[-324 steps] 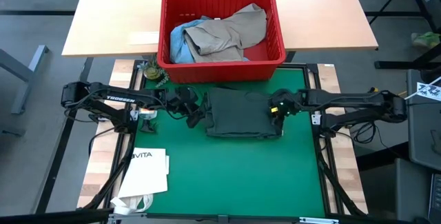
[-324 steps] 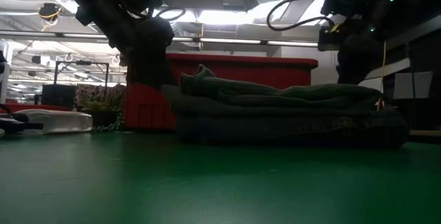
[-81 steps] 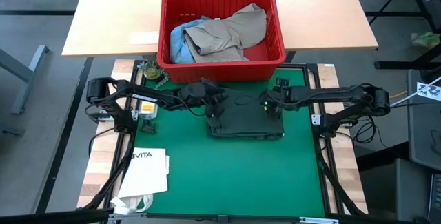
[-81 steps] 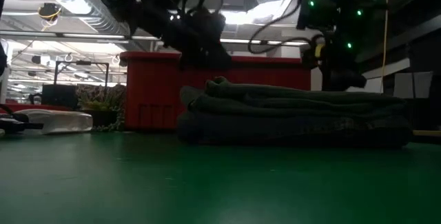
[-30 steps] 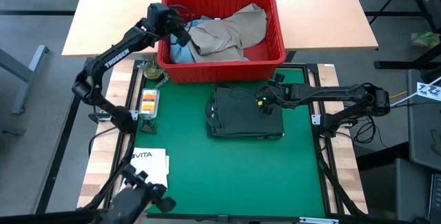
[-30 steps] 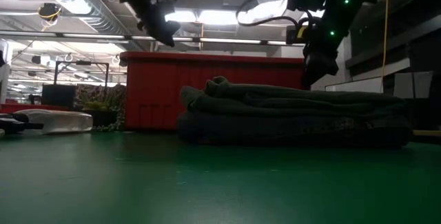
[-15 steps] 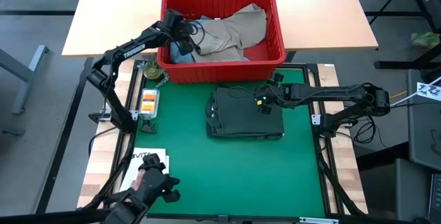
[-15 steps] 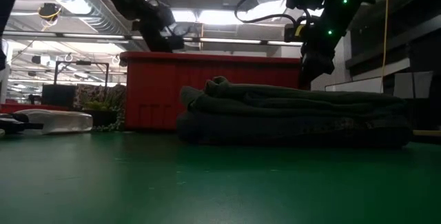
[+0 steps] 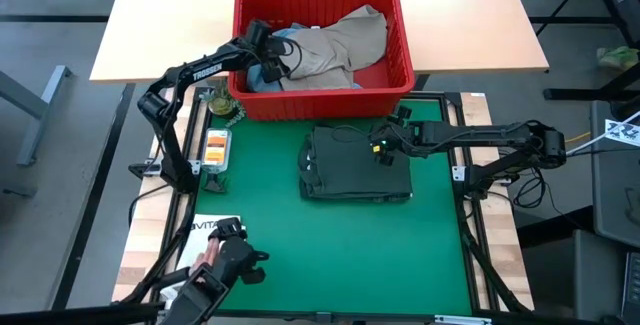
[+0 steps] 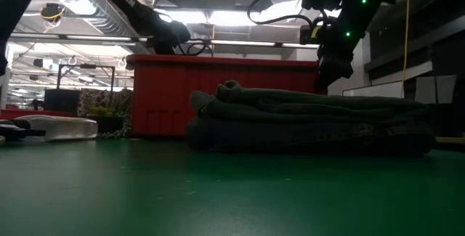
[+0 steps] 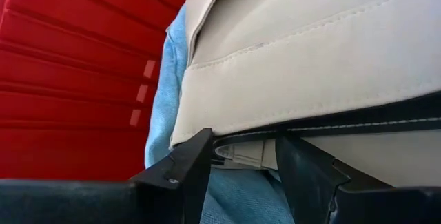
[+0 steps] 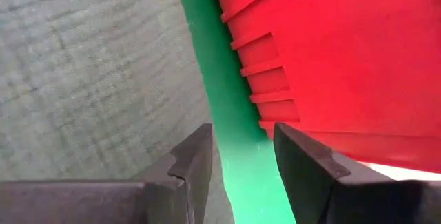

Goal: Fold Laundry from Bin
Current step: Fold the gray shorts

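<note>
The red bin [image 9: 404, 73] stands at the mat's far edge, holding a khaki garment [image 9: 335, 43] over light blue jeans [image 9: 254, 77]. My left gripper [image 9: 275, 57] is down inside the bin's left part. Its fingers are open at the khaki garment's stitched edge [image 11: 289, 79], with the blue denim [image 11: 238, 200] beneath. A folded dark stack of laundry [image 9: 352, 165] lies on the green mat [image 9: 350, 245]. My right gripper [image 9: 380, 148] is open and empty just above the stack's far right part [image 12: 89, 65], near the bin's wall [image 12: 331, 52]. My left gripper's open fingers [image 11: 186, 169] stand on either side of the khaki garment's dark-lined edge [image 11: 241, 138], coming down at a slant from the bin's left side. I cannot tell whether they touch the cloth.
A white "VITA" paper bag [image 9: 205, 237] lies at the mat's near left, with a dark object and a person's hand [image 9: 225, 263] over it. A small plant [image 9: 220, 105] and an orange packet [image 9: 215, 146] sit left of the mat. A wooden tabletop [image 9: 160, 25] bears the bin.
My left gripper has gone from above the bin's left part down into the bin, toward the khaki garment. The dark object at the near left has moved farther in over the paper bag.
</note>
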Controlling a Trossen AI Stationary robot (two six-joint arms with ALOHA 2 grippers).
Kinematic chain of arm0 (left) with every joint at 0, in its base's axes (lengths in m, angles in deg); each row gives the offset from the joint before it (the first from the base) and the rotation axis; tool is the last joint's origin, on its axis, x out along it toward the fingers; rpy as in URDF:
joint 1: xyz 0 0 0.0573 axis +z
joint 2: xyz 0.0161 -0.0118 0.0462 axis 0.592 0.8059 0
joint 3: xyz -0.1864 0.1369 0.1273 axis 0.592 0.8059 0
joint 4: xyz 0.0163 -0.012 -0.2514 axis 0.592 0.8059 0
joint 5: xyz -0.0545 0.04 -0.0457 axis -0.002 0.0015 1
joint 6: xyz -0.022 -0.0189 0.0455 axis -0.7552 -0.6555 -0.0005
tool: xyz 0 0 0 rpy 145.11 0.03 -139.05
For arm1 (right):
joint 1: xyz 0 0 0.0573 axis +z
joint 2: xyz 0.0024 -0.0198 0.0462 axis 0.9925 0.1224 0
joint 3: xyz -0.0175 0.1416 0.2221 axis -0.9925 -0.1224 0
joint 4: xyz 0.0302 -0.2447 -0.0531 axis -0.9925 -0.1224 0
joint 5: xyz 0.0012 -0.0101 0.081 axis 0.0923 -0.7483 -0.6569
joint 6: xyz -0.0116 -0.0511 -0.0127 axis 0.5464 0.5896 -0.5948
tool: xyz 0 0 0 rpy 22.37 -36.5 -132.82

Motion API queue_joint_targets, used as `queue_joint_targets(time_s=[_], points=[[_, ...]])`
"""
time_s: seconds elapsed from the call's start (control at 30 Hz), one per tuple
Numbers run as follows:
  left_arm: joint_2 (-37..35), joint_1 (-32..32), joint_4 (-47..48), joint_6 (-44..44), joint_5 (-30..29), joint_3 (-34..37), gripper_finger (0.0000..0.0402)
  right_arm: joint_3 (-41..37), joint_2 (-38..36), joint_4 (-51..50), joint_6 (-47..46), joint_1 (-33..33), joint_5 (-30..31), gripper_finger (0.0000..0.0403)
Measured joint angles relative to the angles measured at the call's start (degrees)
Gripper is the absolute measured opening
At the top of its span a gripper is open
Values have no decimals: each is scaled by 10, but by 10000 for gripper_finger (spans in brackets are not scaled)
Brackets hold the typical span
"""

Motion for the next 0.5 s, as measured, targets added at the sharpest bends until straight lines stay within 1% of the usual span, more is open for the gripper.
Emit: queue_joint_targets(time_s=[0.23,0.4,0.5], points=[[0,-5,-2,0,-1,0,157,0,0,0,0,0,0,156],[0,-22,-12,2,4,0,157,0,0,0,0,0,0,156],[0,-31,-20,23,4,0,157,0,0,0,0,0,0,156]])
